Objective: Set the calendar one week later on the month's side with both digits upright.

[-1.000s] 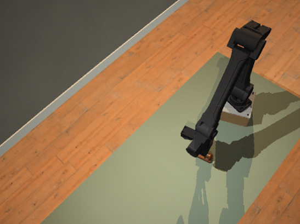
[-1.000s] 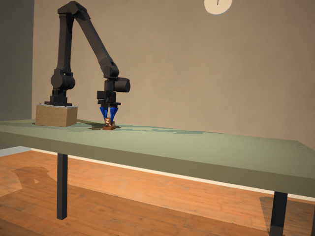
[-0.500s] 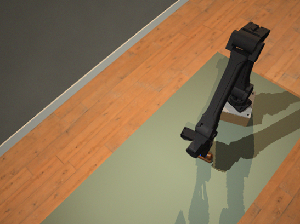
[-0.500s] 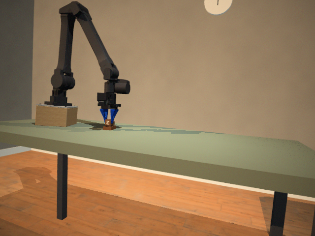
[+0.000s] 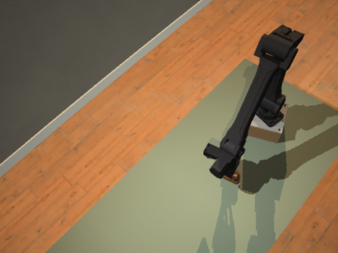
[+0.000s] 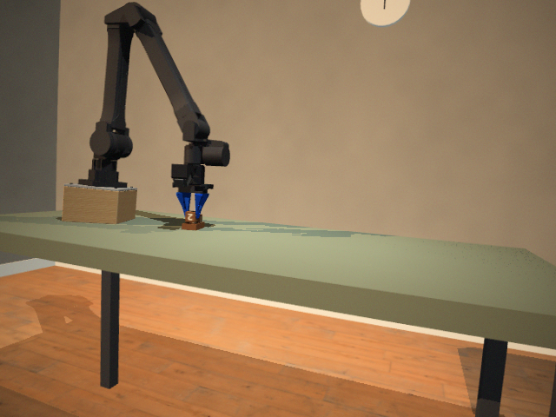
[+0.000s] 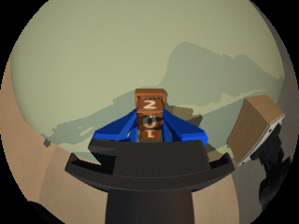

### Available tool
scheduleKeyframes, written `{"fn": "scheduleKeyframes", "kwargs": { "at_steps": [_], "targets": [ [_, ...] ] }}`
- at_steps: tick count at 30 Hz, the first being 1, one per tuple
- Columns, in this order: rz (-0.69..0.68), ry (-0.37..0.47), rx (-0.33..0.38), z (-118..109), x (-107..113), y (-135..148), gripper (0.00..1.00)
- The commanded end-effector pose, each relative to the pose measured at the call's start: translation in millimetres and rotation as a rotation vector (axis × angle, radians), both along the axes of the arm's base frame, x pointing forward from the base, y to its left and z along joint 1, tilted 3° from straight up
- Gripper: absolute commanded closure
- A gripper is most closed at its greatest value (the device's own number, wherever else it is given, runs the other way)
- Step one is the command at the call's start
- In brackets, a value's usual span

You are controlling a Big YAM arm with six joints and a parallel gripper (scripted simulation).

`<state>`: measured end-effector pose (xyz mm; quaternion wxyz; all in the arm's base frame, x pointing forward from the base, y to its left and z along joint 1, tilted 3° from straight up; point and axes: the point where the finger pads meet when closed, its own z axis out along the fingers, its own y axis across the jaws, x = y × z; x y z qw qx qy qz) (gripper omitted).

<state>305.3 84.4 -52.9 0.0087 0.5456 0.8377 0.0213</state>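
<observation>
The small brown calendar tray (image 6: 192,225) lies on the green table close to the arm's base block. My gripper (image 6: 191,210), with blue fingers pointing straight down, is shut on a brown digit cube (image 6: 191,216) that sits in or just above the tray; I cannot tell if it touches the floor. The cube's side towards the exterior camera carries a white mark like a 2 lying on its side. In the wrist view the cube (image 7: 149,121) shows between the fingers, with a 2 on the second cube beyond it (image 7: 149,104). The second cube is in view there. In the top view only a tray corner (image 5: 233,177) shows under the wrist.
The arm stands on a wooden block (image 6: 98,204) at the table's end, a short way from the tray; it also shows in the wrist view (image 7: 254,126). A round wall clock (image 6: 385,9) hangs high on the wall behind.
</observation>
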Motion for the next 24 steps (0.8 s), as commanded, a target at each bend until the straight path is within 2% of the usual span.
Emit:
{"fn": "scheduleKeyframes", "kwargs": {
  "at_steps": [1, 24],
  "targets": [
    [0.004, -0.016, -0.001, 1.3, 5.7, 4.9, 0.73],
    [0.01, -0.02, 0.0, 2.1, 5.7, 4.5, 0.73]
  ]
}}
